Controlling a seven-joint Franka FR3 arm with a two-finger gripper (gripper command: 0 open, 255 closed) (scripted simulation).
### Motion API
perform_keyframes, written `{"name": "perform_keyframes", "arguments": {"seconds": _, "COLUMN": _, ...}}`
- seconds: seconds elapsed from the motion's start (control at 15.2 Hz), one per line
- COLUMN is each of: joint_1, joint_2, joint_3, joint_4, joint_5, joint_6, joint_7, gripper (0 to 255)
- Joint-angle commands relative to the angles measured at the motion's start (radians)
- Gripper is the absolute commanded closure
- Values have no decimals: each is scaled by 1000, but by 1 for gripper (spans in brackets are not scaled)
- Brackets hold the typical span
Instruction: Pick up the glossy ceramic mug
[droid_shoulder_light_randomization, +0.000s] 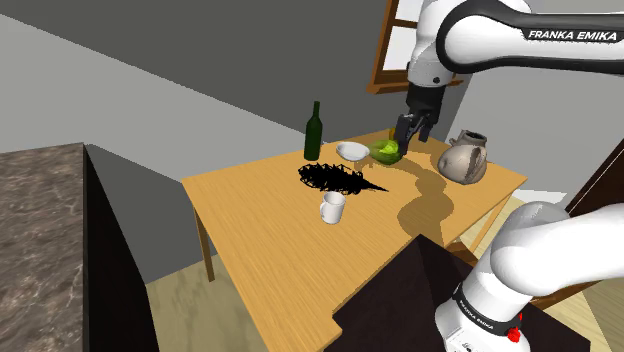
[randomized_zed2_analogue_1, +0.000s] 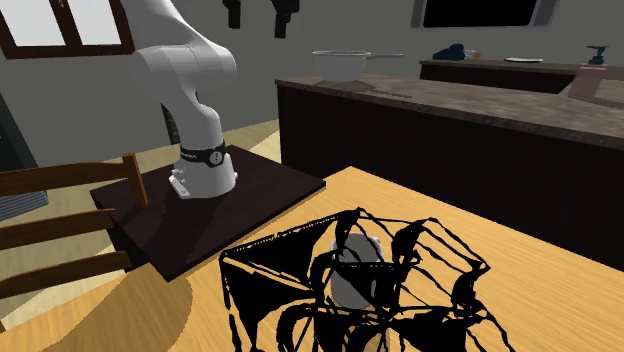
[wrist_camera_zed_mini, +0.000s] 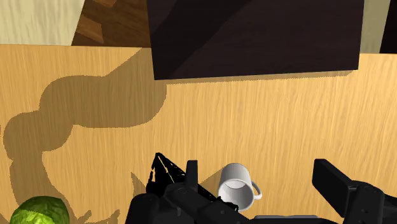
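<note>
A white glossy mug (droid_shoulder_light_randomization: 332, 208) stands upright on the wooden table (droid_shoulder_light_randomization: 260, 230), just in front of a black wiry object (droid_shoulder_light_randomization: 336, 178). My gripper (droid_shoulder_light_randomization: 413, 128) hangs open high over the table, nearer to the mug than to a green leafy ball (droid_shoulder_light_randomization: 386, 151). In the wrist view the mug (wrist_camera_zed_mini: 236, 186) lies far below, between my spread fingers (wrist_camera_zed_mini: 336, 184), which hold nothing; my gripper (wrist_camera_zed_mini: 257, 172) is empty. In the second exterior view the mug (randomized_zed2_analogue_1: 355, 272) shows through the black wiry object (randomized_zed2_analogue_1: 400, 280).
A dark green bottle (droid_shoulder_light_randomization: 313, 132), a white bowl (droid_shoulder_light_randomization: 351, 151) and a brown jug (droid_shoulder_light_randomization: 464, 158) stand along the table's back. My dark stand (droid_shoulder_light_randomization: 400, 290) adjoins the table's near edge. A wooden chair (randomized_zed2_analogue_1: 60, 220) and a dark counter (randomized_zed2_analogue_1: 450, 120) stand nearby.
</note>
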Motion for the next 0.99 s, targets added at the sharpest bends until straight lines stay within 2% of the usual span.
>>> {"name": "perform_keyframes", "arguments": {"seconds": 0.0, "joint_1": 0, "joint_2": 0, "joint_3": 0, "joint_4": 0, "joint_5": 0, "joint_6": 0, "joint_7": 0, "gripper": 0}}
{"name": "perform_keyframes", "arguments": {"seconds": 0.46, "joint_1": -1, "joint_2": 144, "joint_3": -6, "joint_4": -108, "joint_5": 5, "joint_6": 274, "joint_7": 30, "gripper": 0}}
{"name": "perform_keyframes", "arguments": {"seconds": 0.92, "joint_1": -6, "joint_2": 363, "joint_3": -7, "joint_4": -140, "joint_5": 1, "joint_6": 549, "joint_7": 60, "gripper": 0}}
